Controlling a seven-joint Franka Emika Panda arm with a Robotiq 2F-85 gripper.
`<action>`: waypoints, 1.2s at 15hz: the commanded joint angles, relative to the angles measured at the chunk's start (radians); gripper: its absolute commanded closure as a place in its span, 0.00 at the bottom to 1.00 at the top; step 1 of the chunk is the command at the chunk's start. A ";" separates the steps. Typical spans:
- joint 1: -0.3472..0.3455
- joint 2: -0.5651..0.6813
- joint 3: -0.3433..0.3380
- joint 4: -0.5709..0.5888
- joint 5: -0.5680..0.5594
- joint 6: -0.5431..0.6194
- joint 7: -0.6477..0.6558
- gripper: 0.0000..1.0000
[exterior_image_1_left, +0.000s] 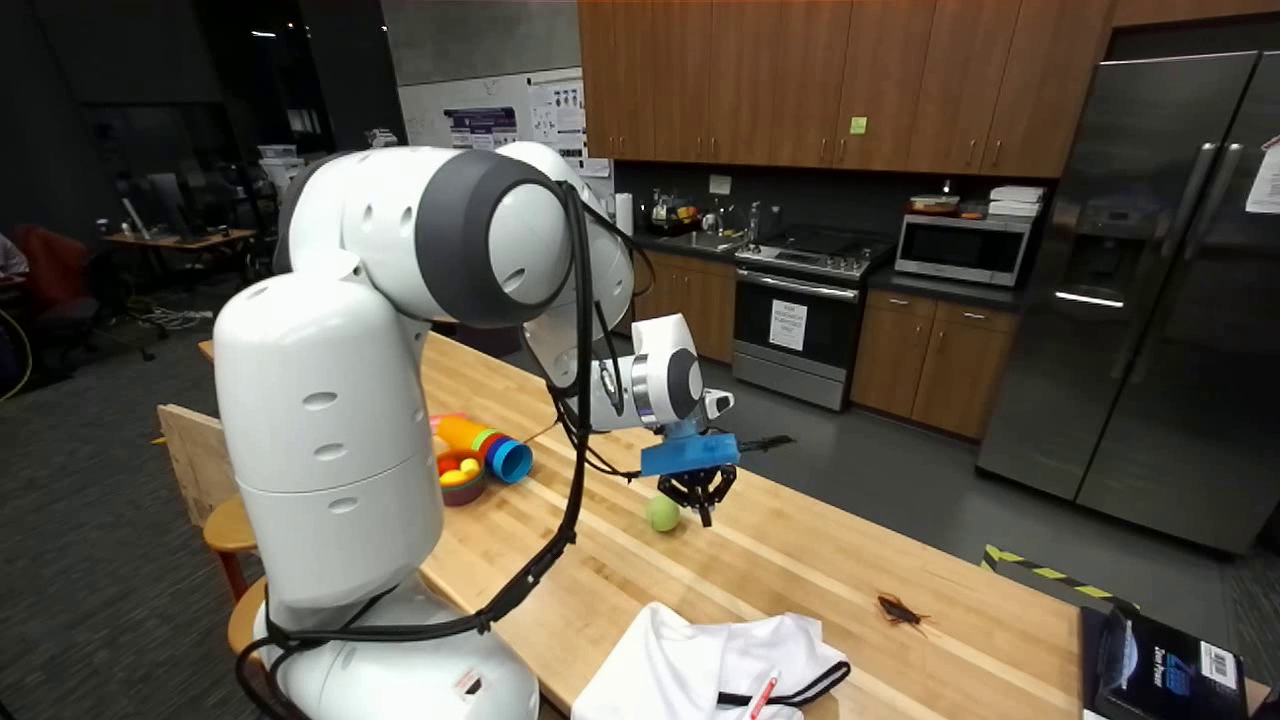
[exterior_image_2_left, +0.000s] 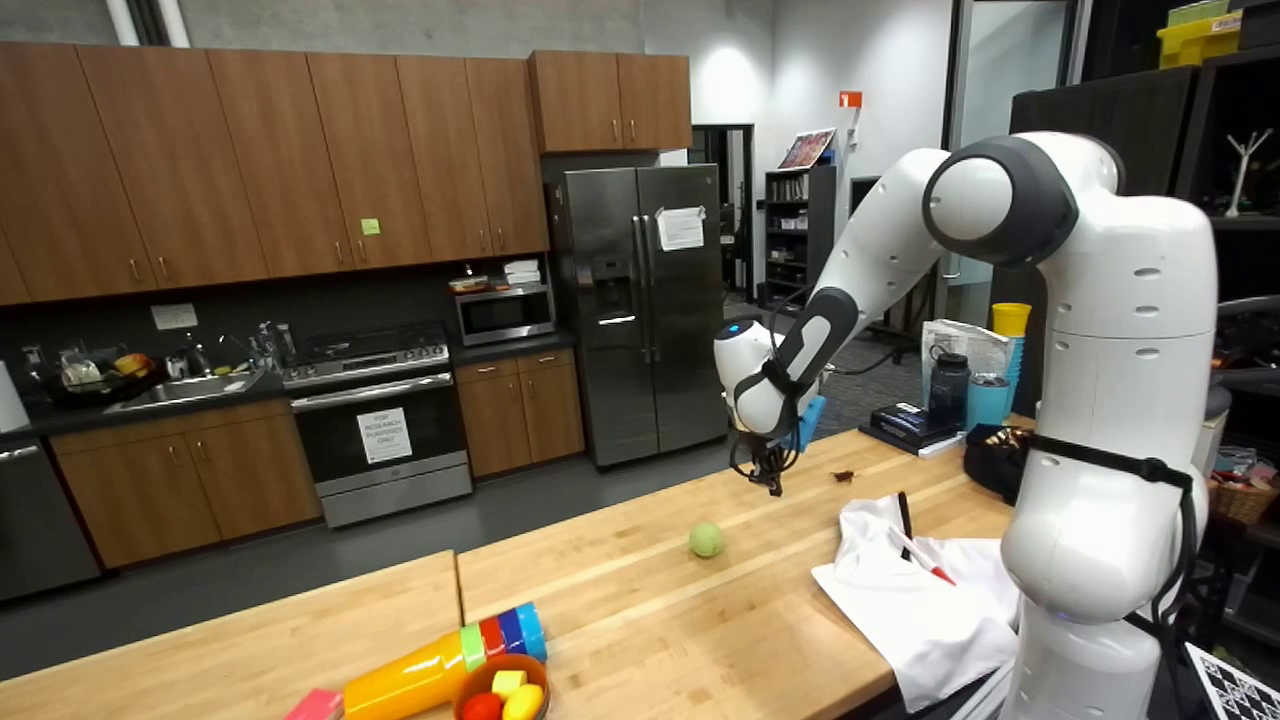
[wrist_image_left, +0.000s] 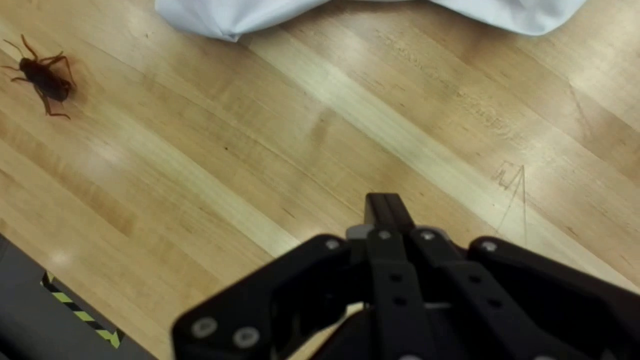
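My gripper (wrist_image_left: 386, 205) is shut, with its two black fingertips pressed together and nothing between them. In both exterior views the gripper (exterior_image_1_left: 706, 518) (exterior_image_2_left: 775, 488) hangs above the wooden table (exterior_image_1_left: 600, 565), pointing down. A yellow-green ball (exterior_image_1_left: 663, 513) (exterior_image_2_left: 706, 540) is the nearest thing to it on the table; the ball is out of the wrist view. A brown toy-like insect (exterior_image_1_left: 901, 610) (exterior_image_2_left: 843, 477) lies farther along the table and shows at the upper left in the wrist view (wrist_image_left: 46, 82). A white cloth (exterior_image_1_left: 680, 660) (exterior_image_2_left: 915, 610) lies near the robot's base, its edge at the top of the wrist view (wrist_image_left: 240, 15).
A red and white pen (exterior_image_1_left: 763, 697) lies on the cloth. Stacked colored cups (exterior_image_1_left: 470, 437) (exterior_image_2_left: 430, 672) lie beside a bowl (exterior_image_1_left: 462, 494) of toy pieces. A black box (exterior_image_1_left: 1165, 670) (exterior_image_2_left: 908, 425), a dark bottle (exterior_image_2_left: 948, 392) and blue cups (exterior_image_2_left: 987, 402) stand at one table end.
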 joint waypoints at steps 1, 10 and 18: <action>0.016 -0.018 0.011 0.003 -0.018 0.001 0.014 1.00; 0.038 0.013 0.041 0.019 0.008 0.039 -0.024 1.00; 0.040 0.101 0.040 0.057 0.005 0.044 -0.022 1.00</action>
